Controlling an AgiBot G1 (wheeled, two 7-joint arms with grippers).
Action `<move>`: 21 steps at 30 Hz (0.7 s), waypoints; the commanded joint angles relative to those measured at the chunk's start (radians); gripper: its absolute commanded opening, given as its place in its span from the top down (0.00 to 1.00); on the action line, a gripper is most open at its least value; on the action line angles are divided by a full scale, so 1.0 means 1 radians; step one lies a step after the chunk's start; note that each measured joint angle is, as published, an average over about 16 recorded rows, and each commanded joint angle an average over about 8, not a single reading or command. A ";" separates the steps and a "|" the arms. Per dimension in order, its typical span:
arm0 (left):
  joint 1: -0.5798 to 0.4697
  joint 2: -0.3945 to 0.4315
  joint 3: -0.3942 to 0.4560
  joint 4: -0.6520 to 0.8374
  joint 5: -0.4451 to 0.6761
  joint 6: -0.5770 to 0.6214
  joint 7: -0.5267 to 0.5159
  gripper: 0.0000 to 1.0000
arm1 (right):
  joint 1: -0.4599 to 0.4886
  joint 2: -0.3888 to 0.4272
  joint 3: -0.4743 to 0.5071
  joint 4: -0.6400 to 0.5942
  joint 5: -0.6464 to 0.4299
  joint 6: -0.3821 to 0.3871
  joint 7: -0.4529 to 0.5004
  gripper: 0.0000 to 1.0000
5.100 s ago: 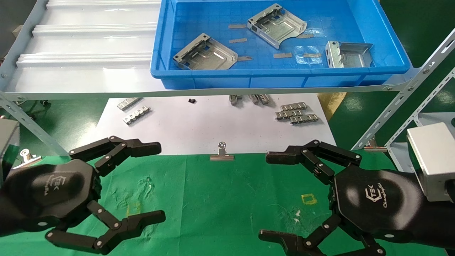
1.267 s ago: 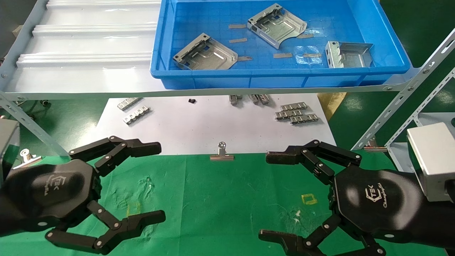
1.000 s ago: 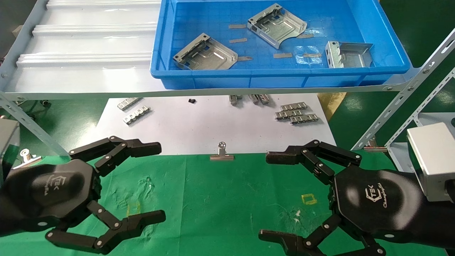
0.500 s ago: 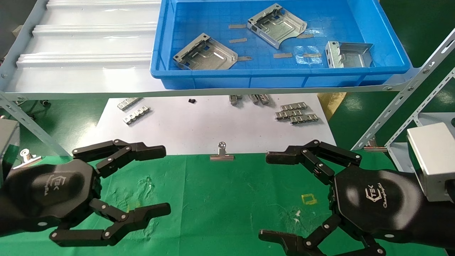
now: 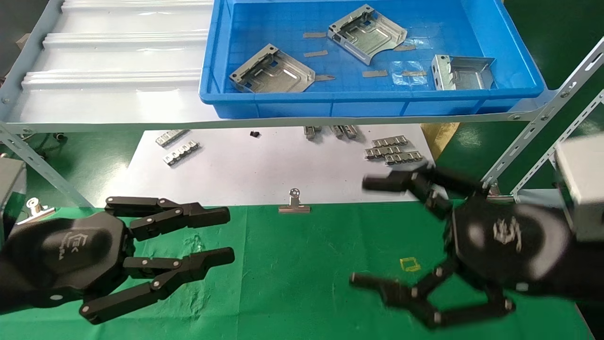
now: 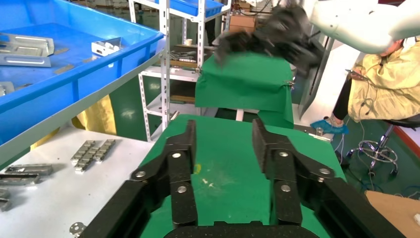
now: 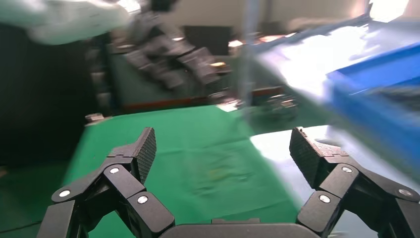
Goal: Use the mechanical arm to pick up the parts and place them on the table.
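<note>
Three parts are seen lying inside the blue bin [image 5: 519,89] on the raised shelf: one part [image 5: 272,75] toward the bin's left, a second part [image 5: 367,34] farther back in the middle, and a third part [image 5: 463,72] at the right end. All three are well apart from both claws. The left gripper [image 5: 225,236] is held low over the green table [image 5: 292,269], its fingers drawn close but not touching, nothing between them. The right gripper [image 5: 363,231] is held over the table's right side, fingers spread wide and empty, blurred in the head view. A binder clip [image 5: 294,204] is seen between the two claws
</note>
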 commanded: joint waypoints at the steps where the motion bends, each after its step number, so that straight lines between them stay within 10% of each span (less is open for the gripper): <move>1: 0.000 0.000 0.000 0.000 0.000 0.000 0.000 1.00 | 0.032 -0.004 0.009 -0.009 -0.007 0.025 0.000 0.00; 21: 0.000 0.000 0.000 0.000 0.000 0.000 0.000 1.00 | 0.668 -0.490 -0.282 -0.693 -0.560 0.364 0.013 0.00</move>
